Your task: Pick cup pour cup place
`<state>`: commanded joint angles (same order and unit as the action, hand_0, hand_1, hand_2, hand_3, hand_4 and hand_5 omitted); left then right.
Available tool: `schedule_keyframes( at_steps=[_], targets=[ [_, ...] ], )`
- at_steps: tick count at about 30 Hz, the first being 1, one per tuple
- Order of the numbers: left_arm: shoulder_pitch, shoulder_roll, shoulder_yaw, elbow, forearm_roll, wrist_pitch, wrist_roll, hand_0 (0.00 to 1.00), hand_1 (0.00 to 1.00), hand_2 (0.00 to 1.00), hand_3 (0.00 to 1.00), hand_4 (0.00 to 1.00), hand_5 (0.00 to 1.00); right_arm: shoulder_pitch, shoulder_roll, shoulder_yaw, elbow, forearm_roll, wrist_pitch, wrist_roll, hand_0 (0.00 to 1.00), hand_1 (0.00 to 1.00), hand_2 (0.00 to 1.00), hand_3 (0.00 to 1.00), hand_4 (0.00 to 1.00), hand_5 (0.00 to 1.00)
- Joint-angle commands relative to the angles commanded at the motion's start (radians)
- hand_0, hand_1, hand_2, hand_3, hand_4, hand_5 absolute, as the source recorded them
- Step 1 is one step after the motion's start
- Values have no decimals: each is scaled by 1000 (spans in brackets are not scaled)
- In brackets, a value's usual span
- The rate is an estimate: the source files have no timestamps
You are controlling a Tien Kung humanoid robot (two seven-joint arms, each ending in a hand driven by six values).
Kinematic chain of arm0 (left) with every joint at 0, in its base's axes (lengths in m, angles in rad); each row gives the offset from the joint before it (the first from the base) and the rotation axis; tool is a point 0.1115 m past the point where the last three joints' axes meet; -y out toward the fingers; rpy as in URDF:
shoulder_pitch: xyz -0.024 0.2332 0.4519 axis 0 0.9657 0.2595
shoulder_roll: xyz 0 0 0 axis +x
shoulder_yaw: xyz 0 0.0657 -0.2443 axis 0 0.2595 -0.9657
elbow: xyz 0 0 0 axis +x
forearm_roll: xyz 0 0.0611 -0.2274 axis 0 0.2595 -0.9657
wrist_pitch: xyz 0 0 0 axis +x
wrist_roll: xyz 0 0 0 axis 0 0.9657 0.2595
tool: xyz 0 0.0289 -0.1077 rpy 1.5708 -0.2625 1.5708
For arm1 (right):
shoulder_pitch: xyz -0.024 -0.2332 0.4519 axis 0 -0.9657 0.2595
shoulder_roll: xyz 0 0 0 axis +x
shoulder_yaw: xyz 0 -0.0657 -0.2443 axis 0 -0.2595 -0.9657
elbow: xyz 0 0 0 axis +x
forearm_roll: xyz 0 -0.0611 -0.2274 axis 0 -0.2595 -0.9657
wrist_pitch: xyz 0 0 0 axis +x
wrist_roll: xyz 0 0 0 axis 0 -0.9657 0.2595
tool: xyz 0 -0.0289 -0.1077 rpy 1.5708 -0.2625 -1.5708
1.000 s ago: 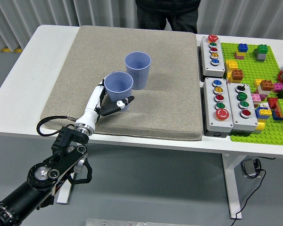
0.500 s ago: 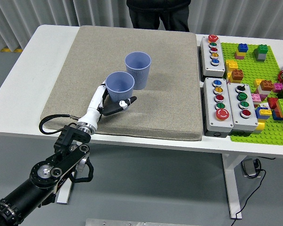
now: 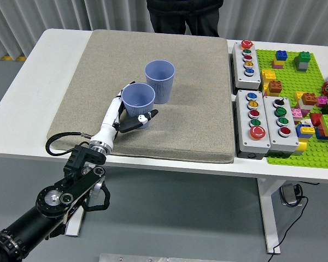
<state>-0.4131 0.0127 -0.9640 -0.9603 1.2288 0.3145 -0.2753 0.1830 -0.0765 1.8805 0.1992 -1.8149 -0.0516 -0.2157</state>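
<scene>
Head view: almost unchanged from half a second earlier. Left hand (image 3: 126, 116) stays wrapped around the near cup (image 3: 138, 101) on the mat (image 3: 191, 120), just beside the far cup (image 3: 159, 81).

Bright, even overhead light — soft shadows just beside the cups (image 3: 153, 90); sharp throughout, no glare.

Two lavender-blue ribbed cups, the near cup (image 3: 138, 100) and the far cup (image 3: 159, 79), stand on a beige-grey mat (image 3: 197, 109) over a white table (image 3: 22, 98), beside grey button boxes (image 3: 253, 121) with coloured buttons and a lime-green baseplate (image 3: 311, 147) of multicoloured bricks.
</scene>
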Motion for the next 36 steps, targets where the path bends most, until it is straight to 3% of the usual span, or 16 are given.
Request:
schedule_keyframes(
  at_steps=[3,4,9,10,21,22,30,36],
  targets=[
    [1,0,1,1,-4,7,-2,815,792,840,840,972,301,0,0,-1,0,2,-1,-1,700,705,654,627,19,316],
    [0,-1,3,1,-4,9,-2,746,671,658,688,969,294,0,0,-1,0,1,0,-1,700,705,653,627,20,317],
    [-1,-3,6,1,-5,9,-5,746,671,658,688,969,294,2,0,1,0,-1,0,-1,700,705,653,627,20,317],
    [-1,-3,7,1,-5,9,-5,723,644,618,604,965,282,3,0,1,0,0,0,-1,700,705,654,627,21,317],
    [0,-4,12,0,-8,16,-14,708,631,587,585,965,286,4,0,1,1,1,1,-2,701,704,654,627,21,317],
    [1,-4,13,0,-8,17,-15,594,548,532,530,950,251,3,0,1,1,0,1,-2,700,704,654,627,22,317],
    [18,-4,0,-17,11,27,-21,574,531,523,516,947,250,-3,1,3,1,-4,2,-1,700,704,654,627,22,316],
    [19,25,-30,-46,34,24,-12,568,530,525,514,941,235,-6,0,3,1,-1,0,-1,701,704,654,627,22,316]
  ],
)
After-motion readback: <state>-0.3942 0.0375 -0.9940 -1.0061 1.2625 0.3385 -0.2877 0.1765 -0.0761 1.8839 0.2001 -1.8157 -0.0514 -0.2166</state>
